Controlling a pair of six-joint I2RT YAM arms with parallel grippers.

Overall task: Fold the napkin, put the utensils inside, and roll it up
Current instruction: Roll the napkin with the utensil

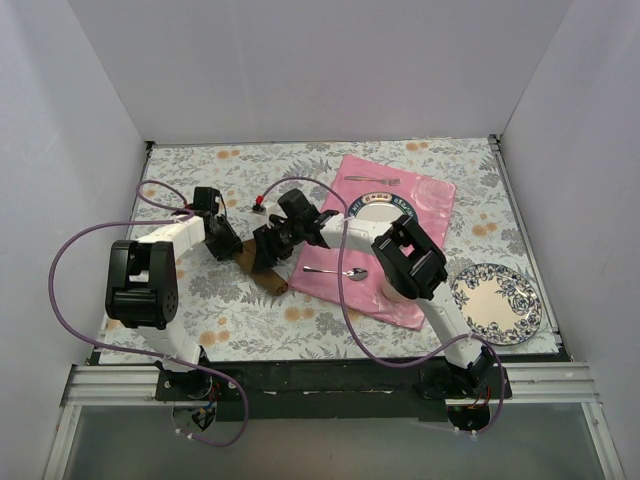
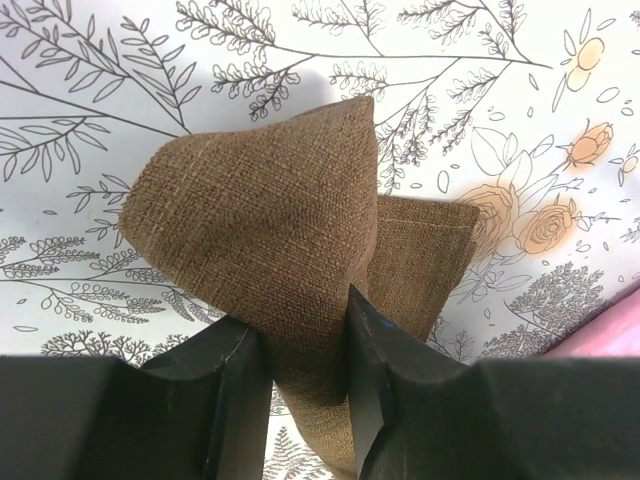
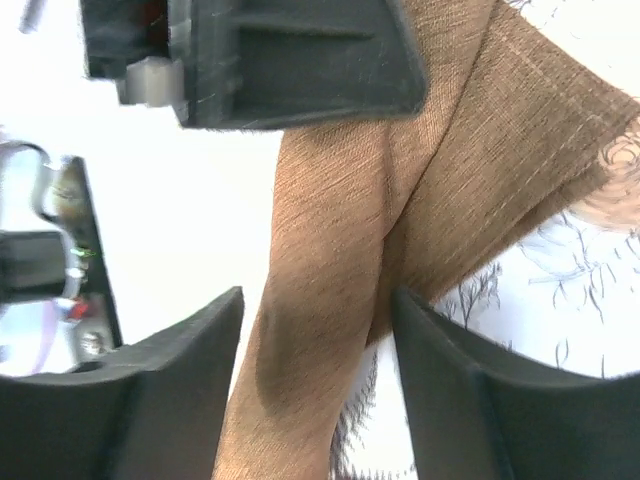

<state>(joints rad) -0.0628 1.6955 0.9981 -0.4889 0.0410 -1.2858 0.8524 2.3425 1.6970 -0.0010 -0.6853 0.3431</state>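
Touching floral tabletop, napkin (white walls)

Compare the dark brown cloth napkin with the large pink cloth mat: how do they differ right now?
The dark brown cloth napkin is far smaller than the large pink cloth mat. The napkin is loosely rolled into a long tube, pinched in the left gripper; the mat lies spread flat. The mat carries a silver spoon and silver fork; the napkin carries nothing. Both are plain, unpatterned cloths.
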